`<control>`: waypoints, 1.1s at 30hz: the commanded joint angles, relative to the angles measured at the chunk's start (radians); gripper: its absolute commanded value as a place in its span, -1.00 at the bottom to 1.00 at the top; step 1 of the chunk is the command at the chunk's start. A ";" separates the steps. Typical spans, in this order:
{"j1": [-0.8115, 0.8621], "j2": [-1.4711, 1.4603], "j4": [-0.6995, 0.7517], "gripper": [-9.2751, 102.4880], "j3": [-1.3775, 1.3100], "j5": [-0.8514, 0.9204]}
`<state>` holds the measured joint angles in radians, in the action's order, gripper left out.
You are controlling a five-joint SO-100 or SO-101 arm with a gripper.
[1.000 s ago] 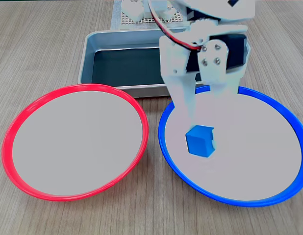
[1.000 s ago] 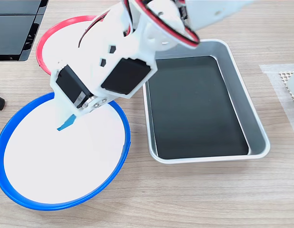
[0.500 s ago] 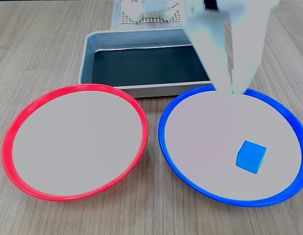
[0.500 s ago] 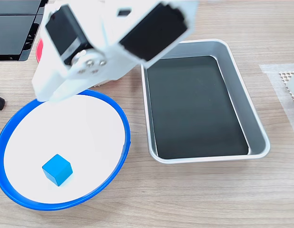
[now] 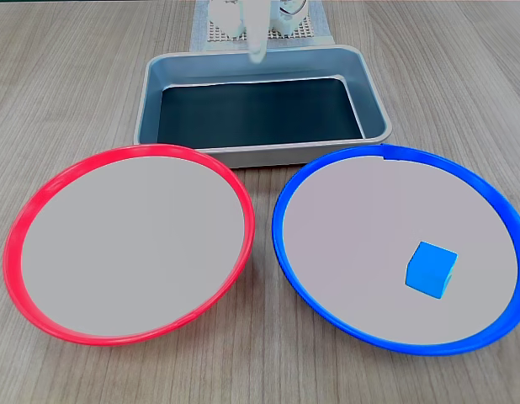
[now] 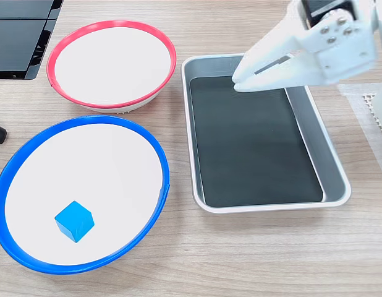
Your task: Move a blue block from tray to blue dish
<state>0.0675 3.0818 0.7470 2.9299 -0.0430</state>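
One block [image 5: 431, 269] [image 6: 74, 221], bright blue, sits loose inside the blue dish [image 5: 281, 231] [image 6: 161, 162], resting on the pale inside surface with nothing touching it. In a fixed view it lies toward the dish's lower right; in another fixed view it lies toward the lower left, near the rim but not against it.

Tray [image 5: 374, 105] [image 6: 336, 176] holds nothing, dark bottom bare. It sits just beside the blue dish, and in a fixed view the dish rim overlaps the tray's near edge.

Red dish [image 5: 16, 231] [image 6: 169, 68] holds nothing too, set just beside the blue dish, rims close.

Claw [image 6: 239, 79] is white, hangs above the tray's upper part in a fixed view, tips pointing left, well apart from the block. Fingers nearly together with a thin slit between them, nothing in them. In a fixed view a blurred pale bit of the arm [image 5: 257, 34] shows at the top edge, beyond the tray's far rim.

Bench [image 5: 75, 84] [image 6: 240, 260] is light wood grain. Black flat object [image 6: 18, 37] at upper left in a fixed view. White mesh mat [image 5: 268, 34] [image 6: 373, 105] lies beyond the tray.
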 commanded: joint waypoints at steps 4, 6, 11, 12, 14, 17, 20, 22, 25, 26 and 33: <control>0.009 0.216 0.181 -0.84 0.094 -0.061; 0.018 0.235 0.236 -0.84 0.094 -0.078; 0.029 0.245 0.250 -0.84 0.094 -0.092; 0.029 0.245 0.250 -0.84 0.094 -0.092; 0.029 0.245 0.250 -0.84 0.094 -0.091; 0.029 0.245 0.250 -0.84 0.094 -0.092; 0.029 0.245 0.250 -0.82 0.094 -0.092; 0.025 0.245 0.250 -0.84 0.094 -0.087; 0.025 0.245 0.250 -0.84 0.094 -0.086; 0.025 0.245 0.250 -0.84 0.094 -0.086; 0.025 0.245 0.250 -0.84 0.094 -0.086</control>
<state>0.0890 3.3027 0.9956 3.0219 -0.1304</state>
